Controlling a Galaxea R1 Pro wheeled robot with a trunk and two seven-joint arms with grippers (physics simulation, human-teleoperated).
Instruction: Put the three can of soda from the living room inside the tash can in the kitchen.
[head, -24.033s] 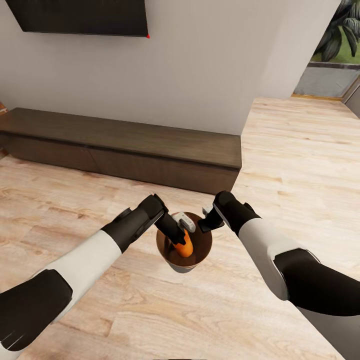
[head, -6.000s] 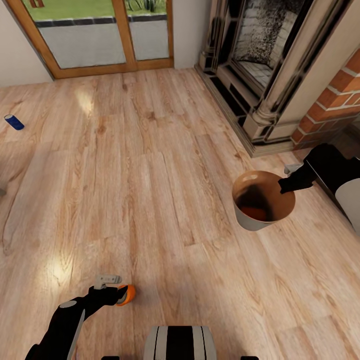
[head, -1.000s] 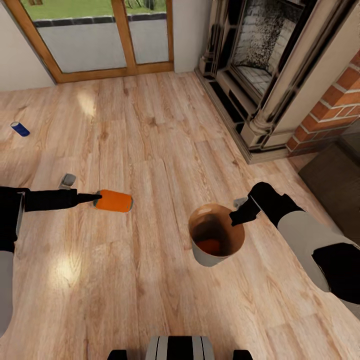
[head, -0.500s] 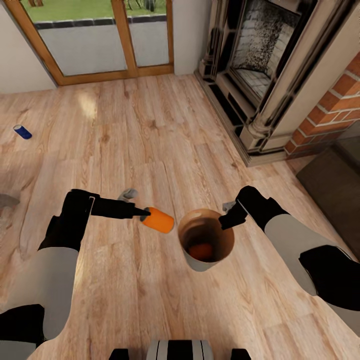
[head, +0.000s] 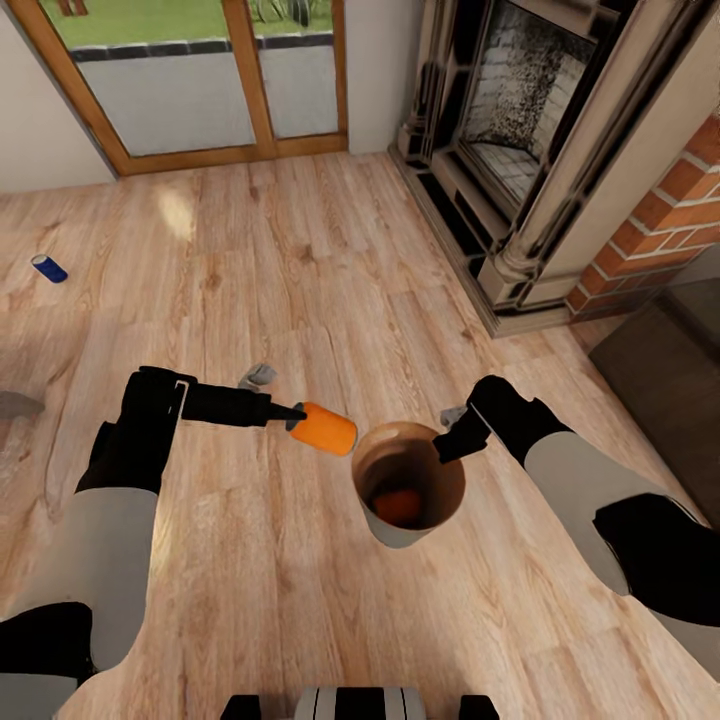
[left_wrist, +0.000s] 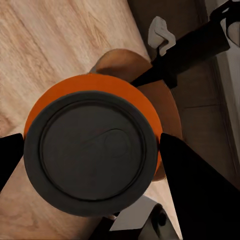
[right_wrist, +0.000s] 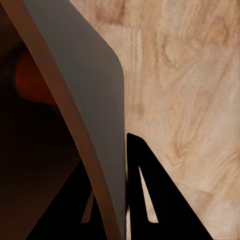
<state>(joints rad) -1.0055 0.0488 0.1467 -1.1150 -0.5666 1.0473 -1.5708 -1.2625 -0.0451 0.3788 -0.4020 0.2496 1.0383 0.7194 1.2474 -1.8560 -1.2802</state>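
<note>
Here the orange can (head: 324, 428) lies sideways in the air, clamped in the left gripper (head: 290, 419), its far end just beside the trash can (head: 380, 522) rim; the left wrist view adds the can's dark round end (left_wrist: 92, 151) pressed between both fingers, with the bin behind it. A second orange can (head: 398, 507) rests inside the bin; the right wrist view shows the right gripper (right_wrist: 107, 200) pinching the grey wall (right_wrist: 87, 95), one finger inside, one outside. A blue can (head: 48, 268) lies on the wooden floor (head: 300, 250), well apart, toward the glass door (head: 190, 75).
</note>
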